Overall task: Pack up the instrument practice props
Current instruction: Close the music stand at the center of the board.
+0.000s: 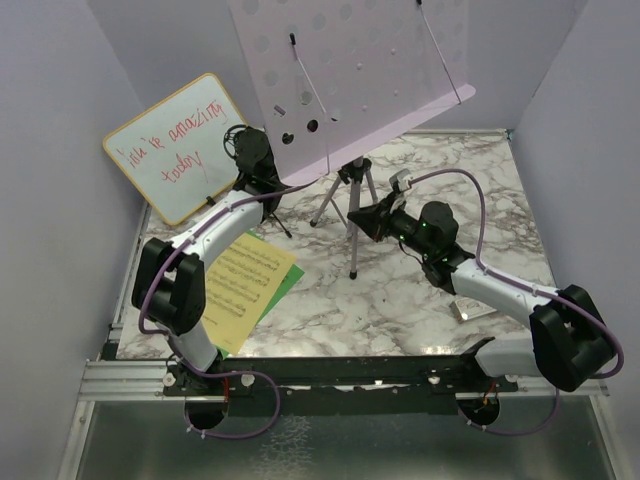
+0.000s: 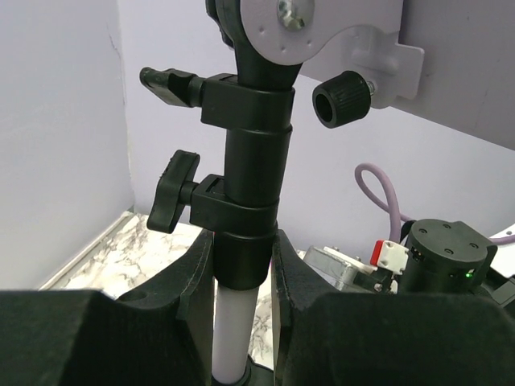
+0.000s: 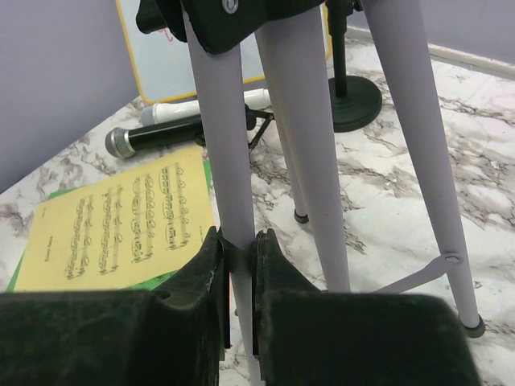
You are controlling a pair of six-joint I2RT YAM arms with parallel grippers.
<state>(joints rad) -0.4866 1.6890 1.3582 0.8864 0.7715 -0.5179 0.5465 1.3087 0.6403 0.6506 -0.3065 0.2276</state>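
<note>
1. Grips the black collar of the pole (image 2: pixel 248 161) with the left claw (image 2: pixel 241 277), with fingers (image 2: pixel 187 285) snug on both sides, just above a pale tube (image 2: pixel 235 330). Loses the pole lower down behind the claw's own body.
2. Pinches one lilac leg (image 3: pixel 225 161) in the right claw (image 3: pixel 240 257), shut tight on it about midway up; cannot see that leg's foot (blocked by the claw itself).
3. Finds the lilac music rack (image 1: pixel 350 80) at the far middle of the marble bench (image 1: pixel 420 310), tilted, with its top edge cut off by the overhead frame. The rack hides most of the pole from above.
4. Finds the yellow music sheet (image 1: pixel 245 285) flat at the near left, covering the green sheet (image 1: pixel 284 294) down to a thin strip, with the left arm (image 1: pixel 215 225) over its left edge.
5. Spots a grey-headed microphone (image 3: pixel 173 135) lying beyond the sheets and a white-bodied second microphone (image 3: pixel 205 106) just behind it, both partly masked by the gripped leg (head of the white one hard to make out).
6. Makes out the round-base mic holder (image 3: pixel 354 100) upright behind the lilac legs, stem cut off at the top, and the whiteboard (image 1: pixel 175 145) leaning at the far left, whole from above but only a corner from the right wrist.
7. Cannot say what the thin black leg (image 1: pixel 278 222) beside the left arm belongs to.
</note>
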